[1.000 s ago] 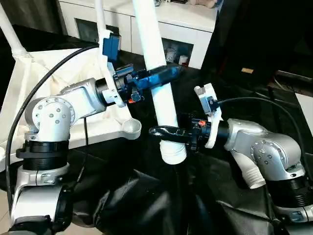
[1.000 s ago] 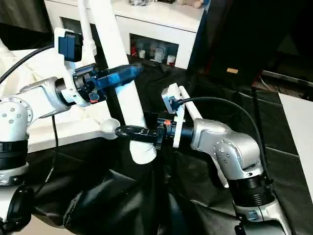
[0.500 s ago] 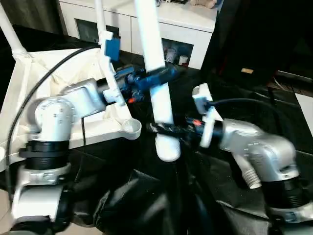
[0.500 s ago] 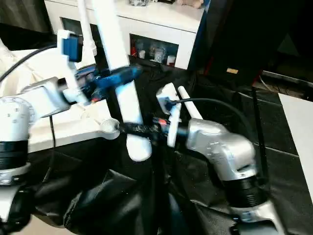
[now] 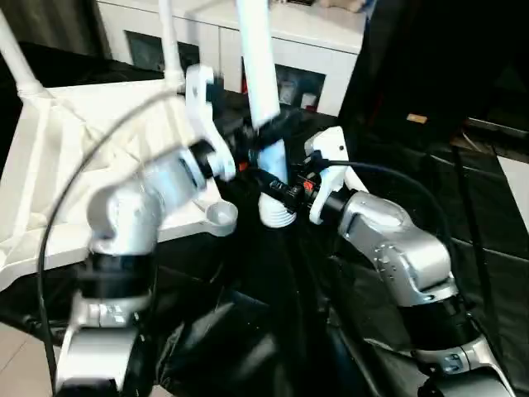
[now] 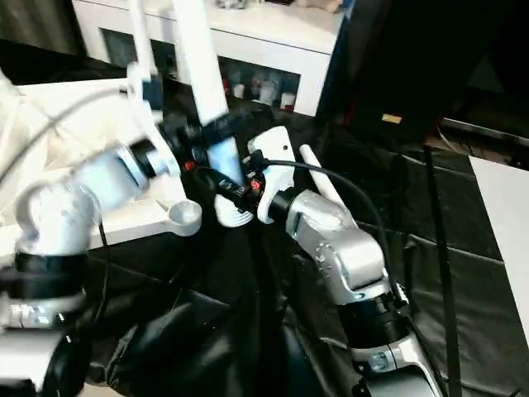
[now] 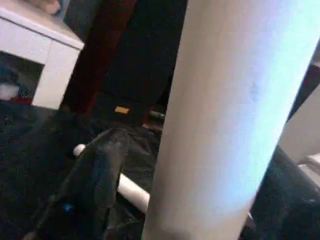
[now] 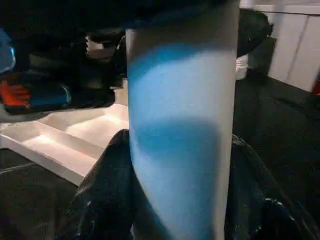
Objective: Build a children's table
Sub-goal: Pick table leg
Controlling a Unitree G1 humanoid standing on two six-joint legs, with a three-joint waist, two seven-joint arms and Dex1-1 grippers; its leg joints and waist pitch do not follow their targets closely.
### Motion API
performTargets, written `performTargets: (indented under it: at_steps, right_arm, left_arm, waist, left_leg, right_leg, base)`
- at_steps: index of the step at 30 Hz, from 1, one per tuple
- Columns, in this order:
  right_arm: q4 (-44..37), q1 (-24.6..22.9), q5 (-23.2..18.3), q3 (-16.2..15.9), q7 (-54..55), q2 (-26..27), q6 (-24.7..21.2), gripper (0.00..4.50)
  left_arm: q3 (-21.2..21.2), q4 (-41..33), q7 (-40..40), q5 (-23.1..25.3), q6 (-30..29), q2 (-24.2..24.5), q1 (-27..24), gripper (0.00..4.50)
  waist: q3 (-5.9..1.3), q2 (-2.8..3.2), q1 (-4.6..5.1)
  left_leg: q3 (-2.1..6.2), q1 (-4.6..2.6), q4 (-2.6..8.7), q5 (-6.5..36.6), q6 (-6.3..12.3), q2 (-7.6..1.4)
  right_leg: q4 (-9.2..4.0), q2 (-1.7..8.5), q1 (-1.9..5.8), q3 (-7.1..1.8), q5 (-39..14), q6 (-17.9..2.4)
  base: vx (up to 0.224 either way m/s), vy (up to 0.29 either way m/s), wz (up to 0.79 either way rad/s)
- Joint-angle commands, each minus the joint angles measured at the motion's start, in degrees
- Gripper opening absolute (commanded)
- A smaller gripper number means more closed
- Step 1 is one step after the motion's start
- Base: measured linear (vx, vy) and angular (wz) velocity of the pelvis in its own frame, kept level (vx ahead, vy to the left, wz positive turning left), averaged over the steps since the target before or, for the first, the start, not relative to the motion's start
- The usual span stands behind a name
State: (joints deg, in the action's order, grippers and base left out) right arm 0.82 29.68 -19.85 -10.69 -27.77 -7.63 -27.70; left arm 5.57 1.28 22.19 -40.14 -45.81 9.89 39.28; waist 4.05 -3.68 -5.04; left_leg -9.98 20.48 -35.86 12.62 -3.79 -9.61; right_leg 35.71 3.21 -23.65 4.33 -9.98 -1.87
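Much of the left arm was smeared by motion in the head views, so the left gripper point(image 5: 263, 136) was made out only as a dark shape pressed against the leg point(image 5: 258, 70). In the left wrist view one dark finger point(image 7: 97, 170) was seen beside the white shaft, which nearly filled the frame, and the gripper was judged to be clamped around the leg. The top of the leg was cut off by the upper edge of the head views. The right gripper point(image 5: 277, 192) was seen wrapped around the leg just above its wide lower end point(image 5: 277, 215), with the black fingers point(image 8: 107, 195) lying to either side of the shaft in the right wrist view; a blue cast lay over the white plastic there.

The leg was held nearly upright, slightly tilted, with its lower end just beside the round corner socket point(image 5: 221, 215) of the tabletop point(image 5: 58, 157), apart from it. The tabletop was lying underside up on black sheeting point(image 5: 248, 331), its ribs showing in the right wrist view. Two more legs point(image 5: 169, 37) were already standing in its far corners. Another white leg point(image 6: 318, 184) was lying on the sheeting behind the right arm. A white cabinet point(image 5: 322, 41) stood beyond.
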Motion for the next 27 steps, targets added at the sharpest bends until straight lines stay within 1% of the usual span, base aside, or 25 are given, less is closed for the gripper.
performTargets:
  at_steps: [1,2,3,4,5,6,8,10,13,14,15,16,17,18,19,20,21,22,23,24,25,26,27]
  right_arm:
    - [0.0,0.9,1.0,0.0,1.0,-0.1,1.8,1.88]
    - [0.7,1.0,1.9,-0.1,1.5,0.2,2.5,1.88]
    - [1.1,1.1,2.5,-0.1,1.9,0.3,3.1,1.88]
    - [1.7,1.2,3.2,-0.1,2.3,0.6,3.8,1.88]
    - [1.8,1.3,3.2,-0.1,2.3,0.6,4.0,1.88]
    - [1.8,1.3,3.3,0.0,2.3,0.7,4.0,1.88]
    - [2.0,1.3,3.4,-0.1,2.3,0.7,4.3,1.88]
    - [2.1,1.3,3.8,0.1,2.3,1.0,4.5,1.88]
    - [2.3,1.4,4.1,0.1,2.4,1.1,4.8,1.87]
    - [2.5,1.4,4.4,0.2,2.5,1.2,5.1,1.87]
    - [2.6,1.4,4.6,0.2,2.5,1.2,5.3,1.87]
    - [2.5,1.5,4.3,0.3,2.1,1.3,5.2,1.87]
    - [2.0,1.4,2.6,0.7,0.7,1.5,4.5,1.87]
    - [1.7,1.3,1.4,1.0,-0.3,1.6,3.9,2.43]
    - [1.3,1.3,0.6,1.2,-1.0,1.6,3.5,2.43]
    - [0.0,1.3,-1.9,1.9,-3.6,0.9,1.5,2.57]
    - [-0.1,1.3,-2.3,2.2,-3.9,0.9,1.1,2.6]
    - [-0.6,1.6,-4.5,3.5,-5.3,0.3,-0.8,2.66]
    - [-0.9,2.0,-6.6,4.7,-7.3,-0.8,-2.7,2.77]
    - [-1.1,2.3,-7.8,5.3,-9.1,-2.0,-3.9,2.9]
    - [-1.4,2.7,-9.4,5.9,-11.6,-3.8,-5.7,2.99]
    - [-1.5,2.8,-9.9,6.1,-12.3,-4.3,-6.4,3.05]
    - [-1.6,2.9,-10.5,6.3,-13.0,-4.9,-7.3,3.11]
  left_arm:
    - [-0.9,-1.3,-1.5,1.3,0.7,-0.1,0.3,3.28]
    - [-0.5,-1.0,-2.8,2.1,1.4,-0.4,0.3,3.04]
    - [-0.2,-0.8,-3.6,2.5,1.9,-0.6,0.4,3.04]
    - [-0.2,-0.6,-3.7,3.1,2.6,-0.6,0.4,2.88]
    - [-0.2,-0.6,-3.5,3.2,2.8,-0.5,0.5,2.78]
    - [-0.2,-0.5,-3.4,3.2,2.8,-0.4,0.5,2.78]
    - [-0.1,-0.6,-2.9,2.9,2.5,-0.5,0.5,2.67]
    - [-0.3,-0.8,-2.9,3.6,2.5,-0.4,0.4,2.43]
    - [0.0,-0.8,-2.9,3.2,2.4,-0.6,0.4,2.32]
    - [0.2,-0.9,-2.8,2.9,2.3,-0.6,0.5,2.09]
    - [0.4,-1.0,-2.7,2.7,2.2,-0.6,0.5,2.01]
    - [1.0,-1.0,-1.8,1.5,1.4,-0.3,0.8,2.01]
    - [1.2,-0.9,-1.2,0.9,0.8,0.0,1.1,1.99]
    - [1.3,-0.9,-0.8,0.5,0.5,0.2,1.2,1.96]
    - [1.2,-0.9,0.1,0.1,0.0,0.6,1.4,1.96]
    - [0.7,-1.1,2.4,-0.7,-1.6,1.8,1.6,1.93]
    - [0.6,-1.1,2.6,-0.8,-1.8,2.0,1.7,1.92]
    - [0.4,-1.1,3.9,-1.4,-2.9,2.7,1.9,1.91]
    - [0.0,-1.2,5.5,-1.9,-3.8,3.6,2.2,1.91]
    - [-0.4,-1.2,6.6,-2.2,-4.5,4.2,2.4,1.9]
    - [-0.9,-1.4,8.2,-2.8,-5.5,5.1,2.7,1.9]
    - [-1.0,-1.4,8.5,-3.0,-5.8,5.3,2.8,1.9]
    - [-1.2,-1.5,8.9,-3.2,-6.0,5.6,2.9,1.9]
  waist:
    - [-4.17,1.12,0.04]
    - [-4.12,1.17,0.06]
    - [-4.05,1.19,0.11]
    - [-4.09,1.14,0.14]
    - [-4.06,1.34,0.17]
    - [-4.07,1.27,0.13]
    - [-4.07,1.31,0.15]
    - [-4.08,1.31,0.19]
    - [-4.11,1.38,0.17]
    - [-4.1,1.34,0.19]
    - [-4.07,1.34,0.15]
    - [-4.1,1.36,0.16]
    - [-4.09,1.31,0.15]
    - [-4.06,1.39,0.16]
    - [-4.01,1.3,0.18]
    - [-4.04,1.33,0.18]
    - [-4.08,1.37,0.11]
    - [-4.01,1.3,0.1]
    - [-4.06,1.32,0.08]
    - [-4.09,1.35,0.01]
    - [-4.07,1.53,-0.11]
    - [-4.08,1.45,-0.13]
    - [-3.96,1.4,-0.25]
  left_leg:
    - [1.57,-0.1,4.92,5.9,-2.11,-3.51]
    - [1.56,-0.15,4.96,5.9,-2.09,-3.53]
    - [1.53,-0.17,4.97,6.2,-2.14,-3.48]
    - [1.5,-0.14,4.93,6.3,-2.16,-3.45]
    - [1.51,-0.16,4.95,6.7,-2.25,-3.42]
    - [1.52,-0.21,4.97,7.0,-2.2,-3.41]
    - [1.56,-0.26,5.01,6.9,-2.17,-3.46]
    - [1.54,-0.2,4.99,6.5,-2.15,-3.46]
    - [1.5,-0.27,4.95,6.7,-2.06,-3.43]
    - [1.52,-0.25,4.97,6.7,-2.06,-3.43]
    - [1.5,-0.19,4.95,6.9,-2.05,-3.4]
    - [1.51,-0.23,4.95,6.9,-2.04,-3.39]
    - [1.51,-0.24,4.97,6.9,-2.0,-3.4]
    - [1.53,-0.31,5.0,7.3,-1.89,-3.43]
    - [1.54,-0.31,5.06,7.6,-1.85,-3.44]
    - [1.54,-0.36,5.04,7.7,-1.75,-3.43]
    - [1.56,-0.36,5.01,7.6,-1.43,-3.44]
    - [1.51,-0.35,5.02,7.3,-1.2,-3.46]
    - [1.55,-0.42,5.01,7.1,-1.04,-3.45]
    - [1.51,-0.44,4.95,6.5,-0.84,-3.45]
    - [1.5,-0.44,4.92,6.4,-0.87,-3.45]
    - [1.47,-0.49,4.88,6.3,-0.82,-3.41]
    - [1.4,-0.34,4.88,6.2,-0.75,-3.36]
  right_leg:
    - [-4.15,5.35,3.68,-3.72,-12.5,-7.6]
    - [-4.19,5.3,3.61,-3.71,-12.4,-7.6]
    - [-4.27,5.27,3.56,-3.71,-12.5,-7.7]
    - [-4.26,5.27,3.59,-3.72,-12.6,-7.6]
    - [-4.38,5.32,3.55,-3.73,-13.2,-7.5]
    - [-4.39,5.3,3.6,-3.72,-13.5,-7.3]
    - [-4.29,5.22,3.55,-3.72,-13.0,-7.3]
    - [-4.18,5.22,3.54,-3.74,-11.9,-7.6]
    - [-4.21,5.26,3.55,-3.74,-11.9,-7.7]
    - [-4.19,5.26,3.58,-3.74,-11.9,-7.7]
    - [-4.27,5.29,3.56,-3.75,-12.3,-7.7]
    - [-4.23,5.28,3.56,-3.74,-12.4,-7.7]
    - [-4.25,5.29,3.55,-3.74,-12.4,-7.7]
    - [-4.23,5.27,3.52,-3.73,-12.7,-7.7]
    - [-4.3,5.24,3.49,-3.7,-13.1,-7.7]
    - [-4.25,5.22,3.5,-3.7,-13.1,-7.7]
    - [-4.14,5.25,3.57,-3.74,-12.8,-7.7]
    - [-4.17,5.21,3.51,-3.76,-12.4,-7.8]
    - [-4.11,5.23,3.59,-3.72,-12.3,-8.0]
    - [-4.06,5.17,3.57,-3.71,-11.6,-8.2]
    - [-4.05,5.16,3.57,-3.68,-11.6,-8.5]
    - [-4.02,5.1,3.61,-3.65,-11.5,-8.6]
    - [-4.15,5.21,3.68,-3.73,-11.9,-8.7]
  base:
    - [0.0,0.0,0.0]
    - [0.0,0.0,0.0]
    - [0.0,0.0,0.0]
    - [0.0,0.0,0.0]
    - [0.0,0.0,0.0]
    - [0.0,0.0,0.0]
    - [0.0,0.0,0.0]
    - [0.0,0.0,0.0]
    - [0.0,0.0,0.0]
    - [0.0,0.0,0.0]
    - [0.0,0.0,0.0]
    - [0.0,0.0,0.0]
    - [0.0,0.0,0.0]
    - [0.0,0.0,0.0]
    - [0.0,0.0,0.0]
    - [0.0,0.0,0.0]
    - [0.0,0.0,0.0]
    - [0.0,0.0,0.0]
    - [0.0,0.0,0.0]
    - [0.0,0.0,0.0]
    - [0.0,0.0,0.0]
    - [0.0,0.0,0.0]
    - [0.0,0.0,0.0]
